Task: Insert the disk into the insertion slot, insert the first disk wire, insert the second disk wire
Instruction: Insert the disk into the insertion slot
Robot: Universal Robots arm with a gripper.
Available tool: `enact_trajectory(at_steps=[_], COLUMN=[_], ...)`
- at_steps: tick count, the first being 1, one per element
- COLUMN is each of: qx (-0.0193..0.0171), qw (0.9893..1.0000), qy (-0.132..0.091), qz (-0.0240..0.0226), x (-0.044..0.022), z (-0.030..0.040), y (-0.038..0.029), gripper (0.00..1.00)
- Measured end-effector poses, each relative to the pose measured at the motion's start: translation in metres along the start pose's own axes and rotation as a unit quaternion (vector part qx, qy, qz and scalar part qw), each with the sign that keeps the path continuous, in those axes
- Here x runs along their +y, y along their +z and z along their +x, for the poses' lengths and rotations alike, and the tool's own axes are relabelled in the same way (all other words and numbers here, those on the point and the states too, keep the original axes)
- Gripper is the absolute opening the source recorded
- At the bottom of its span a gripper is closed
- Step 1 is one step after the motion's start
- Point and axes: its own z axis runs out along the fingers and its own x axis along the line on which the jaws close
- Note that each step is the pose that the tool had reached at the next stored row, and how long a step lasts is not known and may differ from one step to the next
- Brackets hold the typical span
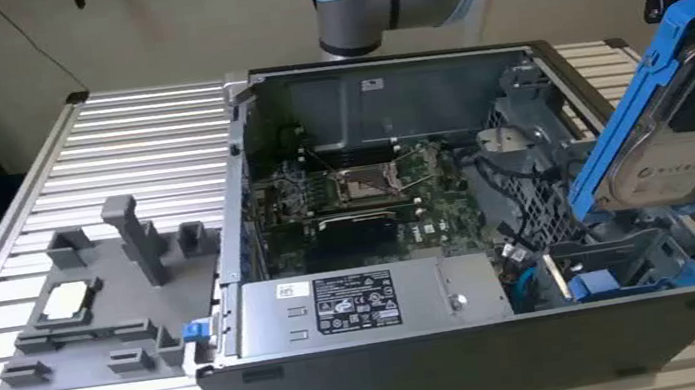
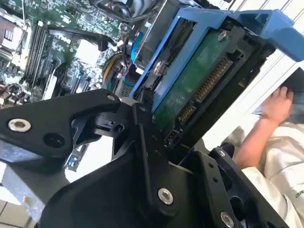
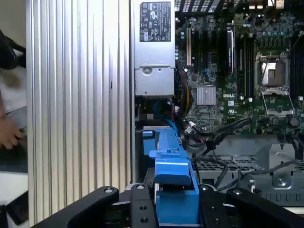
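Gripper: the gripper point(image 3: 175, 202) is clamping the disk point(image 1: 680, 146) by one end of its blue frame, its black fingers point(image 3: 142, 204) pressing on either side.

Disk: it is hanging tilted in the air, above the end of the computer case point(image 1: 344, 372) at the exterior view's right, touching nothing but the gripper. In the second wrist view its green circuit board point(image 2: 199, 80) and connector pins are facing the camera.

Slot: the insertion slot point(image 1: 618, 255) is lying open below the disk, just beside a second blue carrier point(image 1: 597, 283) already sitting in the case.

Progress: judging by this, the disk is not yet going in, and no wire is plugged into it.

Cables: a blue cable point(image 1: 526, 282) and black cables point(image 3: 213, 142) are trailing near the slot.

Risk, jamming: the disk is leaning at a clear angle, so a corner of the frame could catch on the slot's rim.

Risk, pinching: loose cables near the opening could get trapped under the frame.

Risk, slipping: the grip is sitting on plastic at one end, so the heavy drive could swing or slide.

Risk, bystander: a person's hand point(image 2: 279, 102) is resting beyond the desk point(image 1: 138, 132), and could be struck if it reaches in.
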Motion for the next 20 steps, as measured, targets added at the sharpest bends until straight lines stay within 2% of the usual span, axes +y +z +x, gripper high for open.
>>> enact_trajectory(at_steps=[9, 15, 18, 20], qx=[0.0004, -0.0014, -0.0019, -0.002], qw=[1.0, 1.0, 1.0, 0.9999], qy=[0.0, -0.002, -0.004, -0.007], qz=[0.0, 0.0017, 0.0036, 0.0068], x=[-0.0001, -0.0003, -0.0004, -0.0005], z=[-0.0001, -0.0002, -0.0002, -0.0002], y=[0.0014, 0.0066, 0.0101, 0.0125], gripper=[0.33, 0.33, 0.33, 0.33])
